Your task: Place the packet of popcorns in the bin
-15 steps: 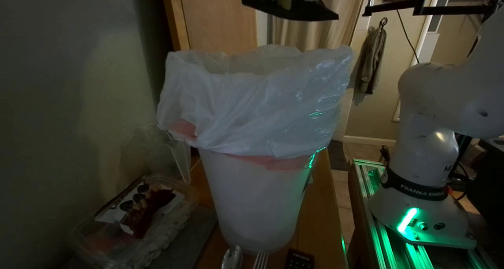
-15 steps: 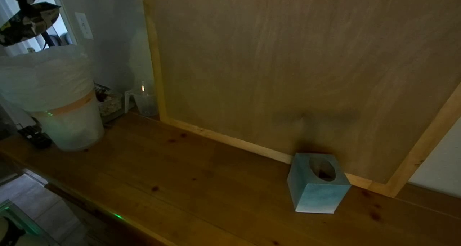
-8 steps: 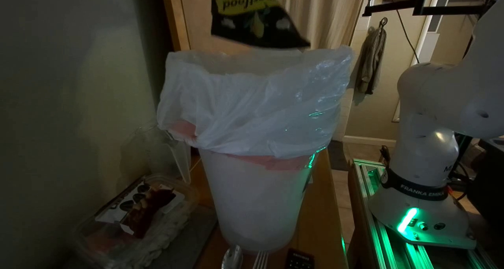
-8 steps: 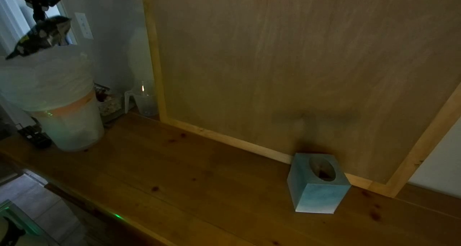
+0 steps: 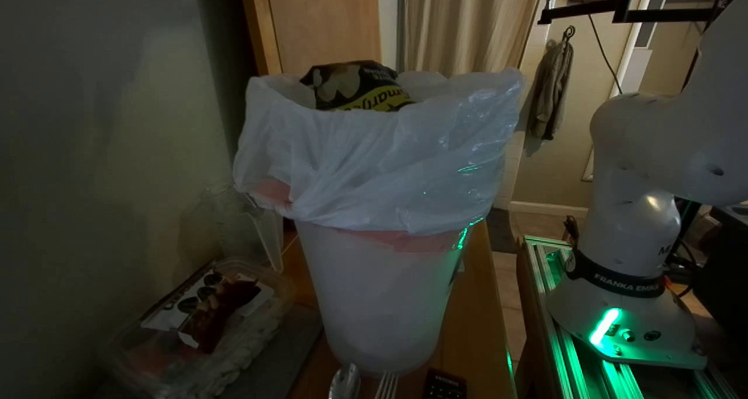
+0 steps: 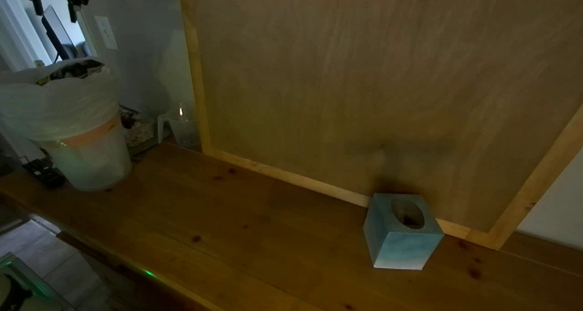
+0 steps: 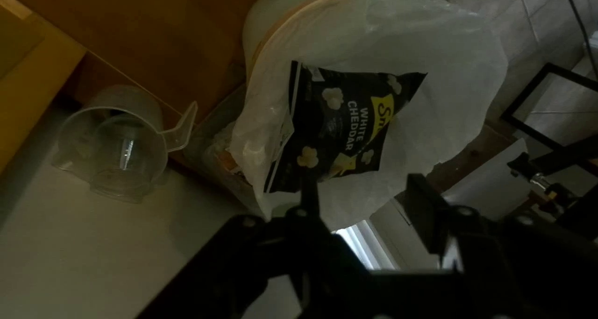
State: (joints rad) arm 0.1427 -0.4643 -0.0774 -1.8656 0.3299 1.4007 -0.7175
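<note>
The dark packet of popcorns (image 5: 359, 86) is inside the bagged mouth of the white bin (image 5: 385, 294), its lower part hidden behind the liner. Only a dark strip of the packet (image 6: 77, 69) shows above the liner in an exterior view. From above, in the wrist view, the whole front of the packet (image 7: 341, 123) faces up within the pale bag, and I cannot tell whether it rests or is falling. My gripper (image 6: 55, 14) hangs over the bin (image 6: 98, 160), apart from the packet. Its jaws stand open with nothing between the fingers (image 7: 423, 211).
Beside the bin lie a clear food box (image 5: 204, 329) with a red-brown packet on it and a clear jug (image 7: 117, 141). A spoon (image 5: 345, 381), a fork (image 5: 385, 385) and a black remote (image 5: 444, 384) lie by its base. A blue tissue box (image 6: 403, 231) stands further along the table.
The packet was first held above the bin, then came away downward as the jaws parted. It is now down in the bin's mouth, while the gripper stays above.
</note>
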